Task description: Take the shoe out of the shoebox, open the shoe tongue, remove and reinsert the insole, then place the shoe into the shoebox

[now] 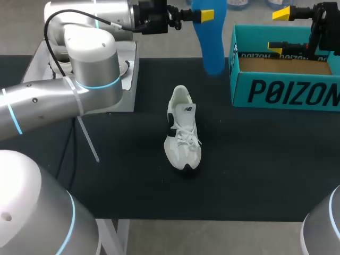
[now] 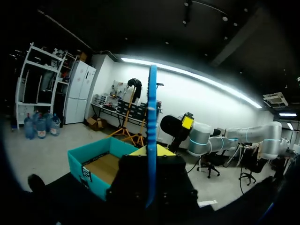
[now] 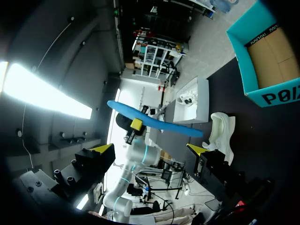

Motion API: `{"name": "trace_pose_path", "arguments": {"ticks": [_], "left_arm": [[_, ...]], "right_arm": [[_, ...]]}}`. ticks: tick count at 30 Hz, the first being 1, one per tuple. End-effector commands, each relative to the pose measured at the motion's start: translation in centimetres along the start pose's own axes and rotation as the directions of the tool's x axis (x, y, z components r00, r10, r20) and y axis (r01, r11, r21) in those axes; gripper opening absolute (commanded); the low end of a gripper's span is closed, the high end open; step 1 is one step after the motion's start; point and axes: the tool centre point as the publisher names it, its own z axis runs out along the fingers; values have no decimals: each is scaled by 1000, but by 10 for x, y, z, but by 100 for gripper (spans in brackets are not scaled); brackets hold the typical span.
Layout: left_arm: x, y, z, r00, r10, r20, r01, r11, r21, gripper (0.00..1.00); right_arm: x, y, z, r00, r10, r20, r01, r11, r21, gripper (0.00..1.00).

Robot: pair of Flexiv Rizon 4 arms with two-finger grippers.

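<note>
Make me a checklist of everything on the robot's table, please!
Surface: black table.
Job's things: white sneaker upright mid-table; teal shoebox open; blue insole held in the air.
Clutter: open white box with a shoe in it at the table's far left.
Grippers: left gripper shut on the blue insole; right gripper open near the teal shoebox.
Cables: black cable looped on the left arm.
Surroundings: white shelves, fridge, water jugs.
</note>
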Motion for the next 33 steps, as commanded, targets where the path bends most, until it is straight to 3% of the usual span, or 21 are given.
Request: {"name": "trace_pose_path", "arguments": {"ticks": [1, 4, 6, 19, 20, 22, 23, 27, 28, 29, 30, 33], "left_arm": [[0, -1, 1, 977, 201, -70, -191, 973, 128, 0], [-1, -11, -1, 959, 240, -150, -196, 945, 260, 0], [-3, -22, -4, 960, 191, -206, -113, 933, 341, 0], [-2, -25, -4, 961, 179, -212, -101, 938, 332, 0], [-5, -29, -3, 957, 250, -146, -193, 928, 319, 0], [-4, -31, -5, 894, 409, -181, -377, 907, 189, 0], [-6, -34, -4, 844, 489, -220, -454, 870, 194, 0], [-7, -41, 3, 650, 695, -306, -620, 719, 315, 0], [-11, -42, 4, 571, 757, -318, -661, 654, 369, 0], [-12, -41, 4, 553, 772, -314, -645, 635, 425, 0], [-18, -40, 4, 444, 848, -291, -694, 531, 487, 0], [-18, -40, 4, 444, 848, -291, -694, 531, 487, 0]], "right_arm": [[0, -1, 1, 1000, 1, 1, -1, 1000, -3, 100], [0, -1, 1, 1000, 1, 1, -1, 1000, -3, 100], [0, -1, 1, 1000, 1, 1, -1, 1000, -3, 100], [0, -1, 1, 1000, 1, 1, -1, 1000, -3, 100], [0, -1, 1, 1000, 1, 1, -1, 1000, -3, 100], [0, -1, 1, 1000, 1, 1, -1, 1000, -3, 100], [0, -1, 1, 1000, 1, 1, -1, 1000, -3, 100], [0, -1, 1, 1000, 1, 1, -1, 1000, -3, 100], [0, -1, 1, 1000, 1, 1, -1, 1000, -3, 100], [0, -1, 1, 1000, 1, 1, -1, 1000, -3, 100], [0, -1, 1, 1000, 1, 1, -1, 1000, -3, 100], [0, -1, 1, 1000, 1, 1, -1, 1000, -3, 100]]}}
